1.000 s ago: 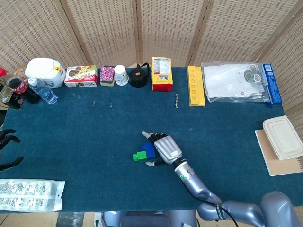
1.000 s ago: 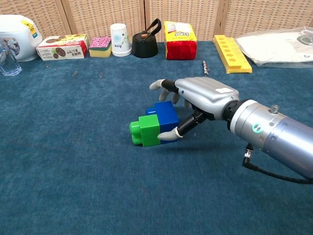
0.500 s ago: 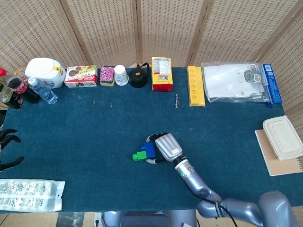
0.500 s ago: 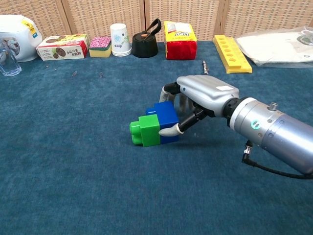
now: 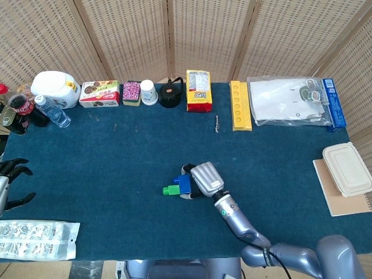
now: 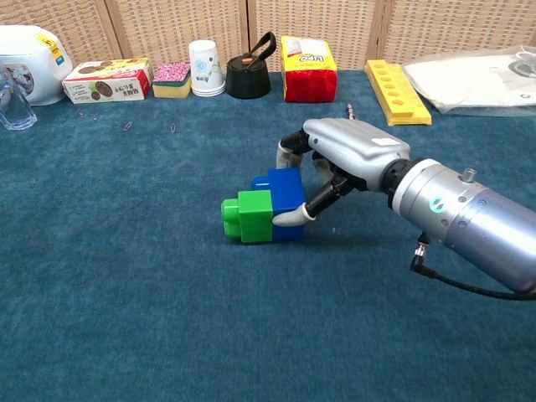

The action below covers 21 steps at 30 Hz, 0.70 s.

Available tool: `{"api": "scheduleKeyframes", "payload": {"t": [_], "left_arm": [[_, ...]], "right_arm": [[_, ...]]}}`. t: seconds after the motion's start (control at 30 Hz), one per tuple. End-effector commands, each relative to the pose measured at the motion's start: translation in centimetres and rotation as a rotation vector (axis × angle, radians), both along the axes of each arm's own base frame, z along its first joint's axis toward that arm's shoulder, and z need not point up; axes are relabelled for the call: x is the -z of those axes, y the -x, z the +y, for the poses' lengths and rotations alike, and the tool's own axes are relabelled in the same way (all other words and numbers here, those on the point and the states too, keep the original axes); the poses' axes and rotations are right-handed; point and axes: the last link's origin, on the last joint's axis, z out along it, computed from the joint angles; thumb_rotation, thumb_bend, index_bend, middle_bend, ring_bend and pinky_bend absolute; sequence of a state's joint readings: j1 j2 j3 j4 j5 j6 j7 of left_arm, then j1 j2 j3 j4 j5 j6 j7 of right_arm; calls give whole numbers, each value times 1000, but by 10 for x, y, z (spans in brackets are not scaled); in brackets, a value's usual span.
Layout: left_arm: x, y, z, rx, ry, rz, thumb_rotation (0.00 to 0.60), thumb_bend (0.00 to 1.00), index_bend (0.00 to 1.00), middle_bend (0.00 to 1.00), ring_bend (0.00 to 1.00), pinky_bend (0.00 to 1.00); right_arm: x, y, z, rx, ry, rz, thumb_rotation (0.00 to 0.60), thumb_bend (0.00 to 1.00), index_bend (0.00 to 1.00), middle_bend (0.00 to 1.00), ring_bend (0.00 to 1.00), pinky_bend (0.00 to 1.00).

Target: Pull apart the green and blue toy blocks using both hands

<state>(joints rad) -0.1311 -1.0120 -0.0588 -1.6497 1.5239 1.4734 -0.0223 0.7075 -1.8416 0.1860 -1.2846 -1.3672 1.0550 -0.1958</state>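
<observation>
Right hand (image 6: 352, 155) fingers (image 6: 289, 219) clasped on blue block (image 6: 285, 199), green block (image 6: 249, 216) attached; left hand (image 5: 9, 180) spread, empty.

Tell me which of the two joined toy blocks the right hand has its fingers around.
The blue plastic toy block: the right hand wraps its fingers around it, while the green plastic toy block, plugged onto its far side, sticks out untouched.

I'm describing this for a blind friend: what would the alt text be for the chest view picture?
A silver robot right hand grips a blue block joined to a green block on a dark blue table. Along the far edge stand a paper cup, a black kettle, a red and yellow bag and a yellow tray.
</observation>
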Motion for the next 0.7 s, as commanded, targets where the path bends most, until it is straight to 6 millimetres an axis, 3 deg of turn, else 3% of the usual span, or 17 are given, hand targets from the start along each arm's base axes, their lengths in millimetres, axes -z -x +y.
{"api": "scheduleKeyframes", "payload": {"t": [0.03,0.33,0.7], "left_arm": [[5,-5,2,21,23,4,600,159,453,320,298,333],[28,-33,15,71,110,-18,600,159,452,320,298,365],[81,-115,50,158,330,-61,600,176,452,320,298,399]], "right_arm": [[-8,2,-1,22,-9,-31,534,140,605,649,747,650],[-40,7,2,109,-33,-92,531,145,607,652,755,666],[-96,7,7,215,34,-88,530,145,607,653,755,664]]}}
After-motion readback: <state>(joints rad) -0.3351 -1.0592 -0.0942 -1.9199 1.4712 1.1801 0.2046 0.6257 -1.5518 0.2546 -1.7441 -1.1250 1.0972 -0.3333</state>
